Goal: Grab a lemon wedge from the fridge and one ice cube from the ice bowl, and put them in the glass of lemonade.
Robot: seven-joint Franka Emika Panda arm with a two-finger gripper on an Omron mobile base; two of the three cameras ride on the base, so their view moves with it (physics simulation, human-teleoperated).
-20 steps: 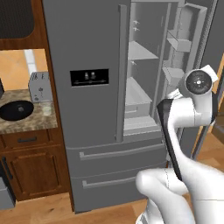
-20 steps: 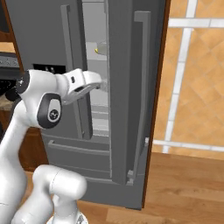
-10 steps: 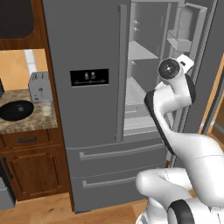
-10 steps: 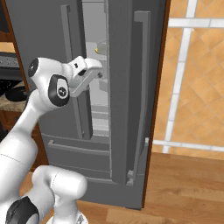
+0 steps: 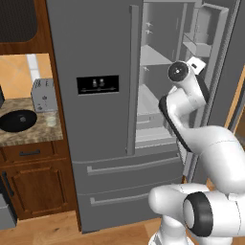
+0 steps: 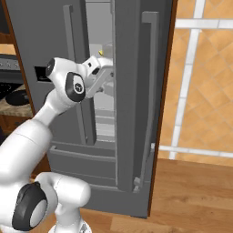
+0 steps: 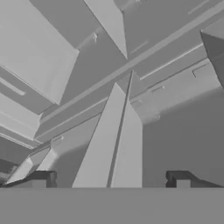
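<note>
The grey steel fridge [image 5: 95, 143] stands with its right door [image 6: 136, 113] swung open, showing pale shelves inside. My arm reaches into that opening at upper-shelf height. My gripper [image 6: 108, 81] is open and holds nothing. In the hand view its two dark fingertips [image 7: 39, 179] stand wide apart over bare shelves, gripper [image 7: 109, 181]. The lemon wedge [image 6: 101, 53] is a tiny yellow speck on a shelf just above the hand. The black ice bowl [image 5: 18, 119] sits on the counter to the left. I cannot make out the ice cube or the glass of lemonade.
A grey toaster [image 5: 44, 94] stands behind the bowl on the stone counter [image 5: 28, 134] over wooden cabinets. Door bins [image 5: 203, 33] hang on the open door's inner side, close to the right of my wrist. Two drawers run below the fridge opening.
The arm has swung up and forward from in front of the fridge into the open compartment. The hand now sits near the upper shelf. The jaws stayed open.
</note>
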